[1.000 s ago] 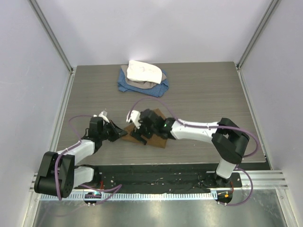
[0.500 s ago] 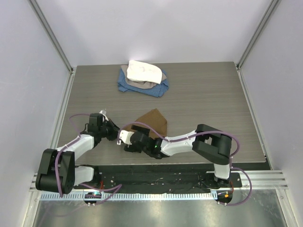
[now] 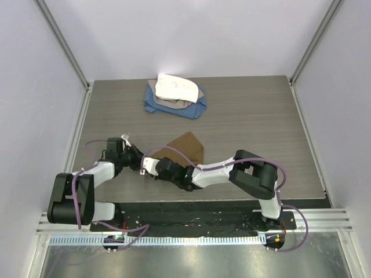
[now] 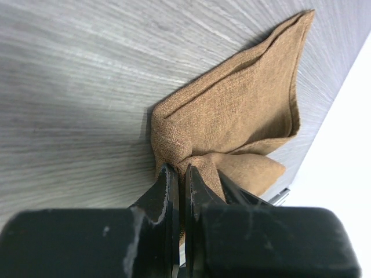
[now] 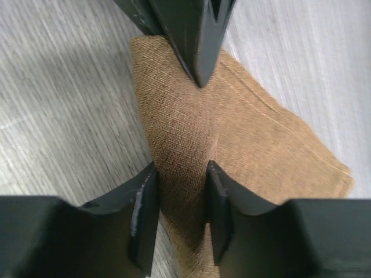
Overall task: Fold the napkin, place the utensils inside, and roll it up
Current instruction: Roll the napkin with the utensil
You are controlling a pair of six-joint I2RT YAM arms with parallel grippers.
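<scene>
**Inspector A:** What do we record nearest the bottom edge of the overhead view?

**Inspector B:** Both arms are bolted there, and both reach to the left of centre. The left gripper (image 4: 181,171) and the right gripper (image 5: 181,168) meet almost tip to tip in the lower-left part of that frame.

**Inspector A:** The left jaws?

**Inspector B:** Clenched. In its wrist view we see the two fingers (image 4: 168,191) pressed together on a bunched corner of the napkin (image 3: 190,149). The cloth gathers into creases where it enters them.

**Inspector A:** And the right?

**Inspector B:** Its fingers stand apart at the bottom of its wrist view, one on each side of a strip of napkin that fills the gap. We cannot tell whether they press on the cloth or merely straddle it. The left gripper's dark fingertips show at the top of that same view, pointing down onto the fabric.

**Inspector A:** Where do we place the napkin?

**Inspector B:** On the grey wood-grain table (image 3: 249,121), left of centre in the overhead view, just beyond the two grippers. It is tan-brown and doubled over into a pointed shape, with the point toward the top of the frame. Its lower-left end is at the grippers.

**Inspector A:** Farther back?

**Inspector B:** At the table's far edge, left of centre, a blue cloth (image 3: 194,109) lies with a white cloth (image 3: 174,87) heaped on it. Both are well apart from the napkin.
</scene>
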